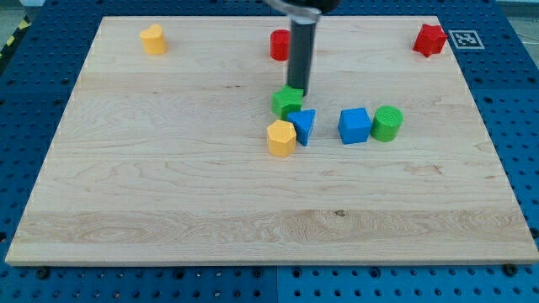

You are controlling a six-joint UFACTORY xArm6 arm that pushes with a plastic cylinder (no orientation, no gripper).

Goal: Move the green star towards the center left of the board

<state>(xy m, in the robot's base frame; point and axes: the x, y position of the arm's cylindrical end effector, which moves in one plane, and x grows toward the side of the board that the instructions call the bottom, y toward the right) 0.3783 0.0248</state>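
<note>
The green star (pixel 285 103) sits near the middle of the wooden board (pixel 168 194), a little above centre. My tip (pixel 300 91) stands right behind it, at its upper right edge, touching or nearly touching it. A blue triangular block (pixel 304 126) lies just below the star on its right. A yellow hexagonal block (pixel 280 138) lies just below the star on its left, touching the blue one.
A blue cube (pixel 354 125) and a green cylinder (pixel 387 123) stand to the view's right of the cluster. A red cylinder (pixel 279 45) is partly hidden behind the rod at the top. A yellow block (pixel 152 39) is at the top left, a red star (pixel 429 39) at the top right.
</note>
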